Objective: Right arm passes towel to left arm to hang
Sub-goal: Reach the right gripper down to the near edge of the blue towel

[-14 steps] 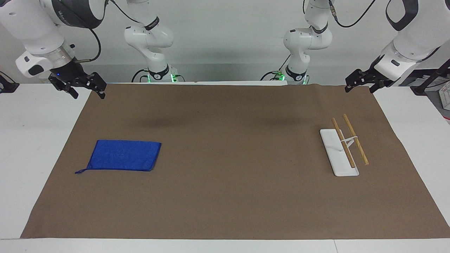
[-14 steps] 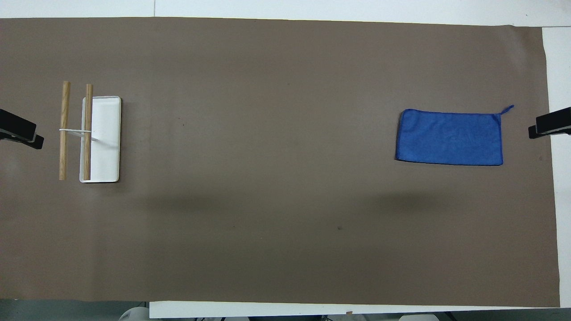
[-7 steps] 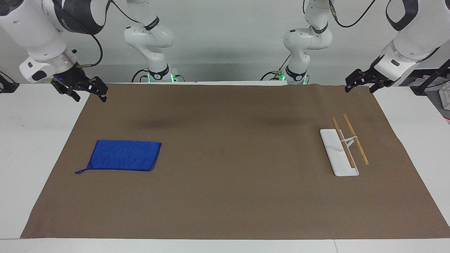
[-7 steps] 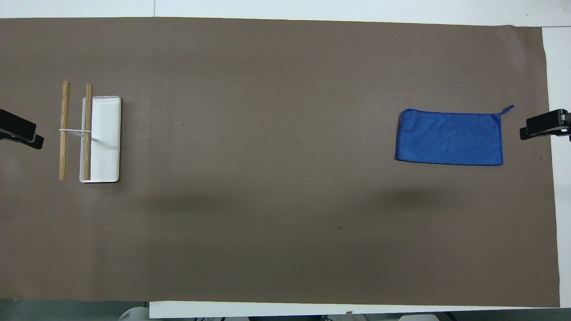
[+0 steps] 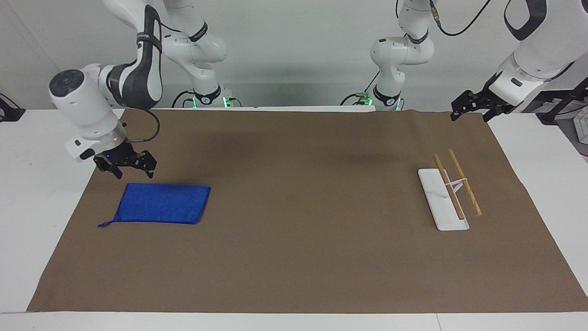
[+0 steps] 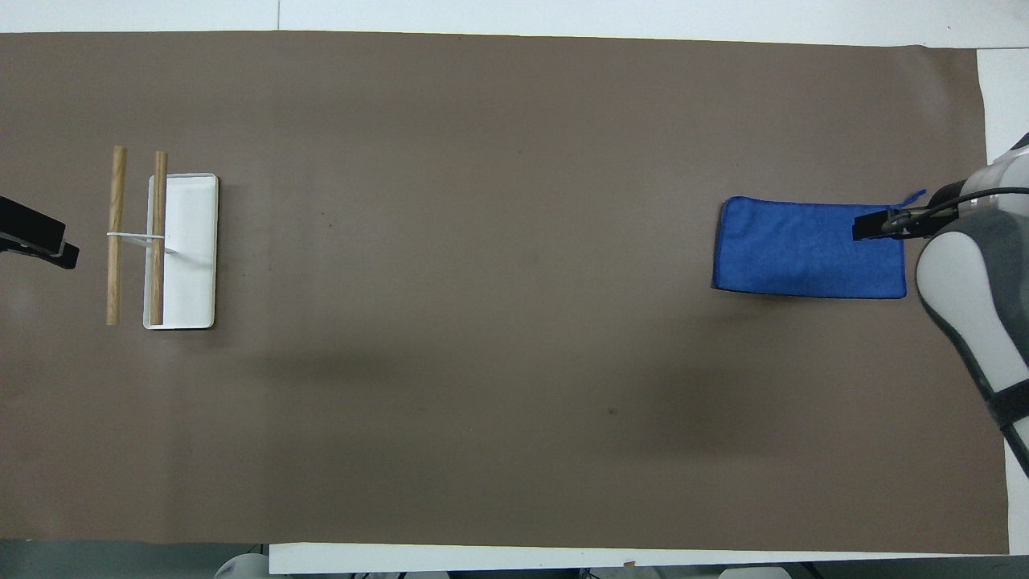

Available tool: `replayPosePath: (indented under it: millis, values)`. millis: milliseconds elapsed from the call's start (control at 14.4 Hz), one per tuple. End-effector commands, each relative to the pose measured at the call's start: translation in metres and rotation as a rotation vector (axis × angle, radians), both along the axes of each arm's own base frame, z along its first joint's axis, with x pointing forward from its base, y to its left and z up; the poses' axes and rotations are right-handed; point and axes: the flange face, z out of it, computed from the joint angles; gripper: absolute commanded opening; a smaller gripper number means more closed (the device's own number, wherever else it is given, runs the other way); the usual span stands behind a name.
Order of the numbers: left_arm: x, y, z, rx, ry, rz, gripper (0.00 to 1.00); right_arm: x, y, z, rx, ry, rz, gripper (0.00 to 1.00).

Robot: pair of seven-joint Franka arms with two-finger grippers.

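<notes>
The blue towel (image 5: 161,203) lies flat on the brown mat toward the right arm's end of the table, its loop tag at the corner farthest from the robots; it also shows in the overhead view (image 6: 804,249). My right gripper (image 5: 134,174), with its blue light lit, is open and hangs low over the towel's tag end, apart from the cloth; in the overhead view the right gripper (image 6: 880,225) covers that end. My left gripper (image 5: 468,116) is open and empty, and waits in the air over the mat's corner at the left arm's end, also seen in the overhead view (image 6: 40,241).
A towel rack stands toward the left arm's end: a white base (image 5: 434,193) with two raised wooden rods (image 5: 465,183), also in the overhead view (image 6: 193,257). The brown mat (image 5: 294,257) covers most of the white table.
My right arm has swung down and out from the mat's near corner, and its gripper now hangs low over the towel's tag end. The towel and the left arm have not moved.
</notes>
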Motion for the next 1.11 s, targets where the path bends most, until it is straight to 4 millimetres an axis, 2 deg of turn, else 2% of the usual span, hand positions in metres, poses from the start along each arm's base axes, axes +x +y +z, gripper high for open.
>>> replayPosePath:
  millis: [0,347,832,1040]
  values:
    - [-0.005,0.002,0.0,-0.008,-0.011,0.01,1.0,-0.007,-0.004,-0.039,-0.008,0.001,0.021,1.0]
    - [-0.005,0.003,0.0,-0.008,-0.011,0.012,1.0,-0.005,-0.008,-0.086,-0.008,0.052,0.059,0.99]
    - [-0.005,0.002,0.0,-0.008,-0.011,0.01,1.0,-0.002,-0.011,-0.11,-0.016,0.047,0.066,0.98]
    - [-0.005,0.003,0.0,-0.008,-0.011,0.012,1.0,-0.003,-0.011,-0.112,-0.016,0.05,0.066,0.91]
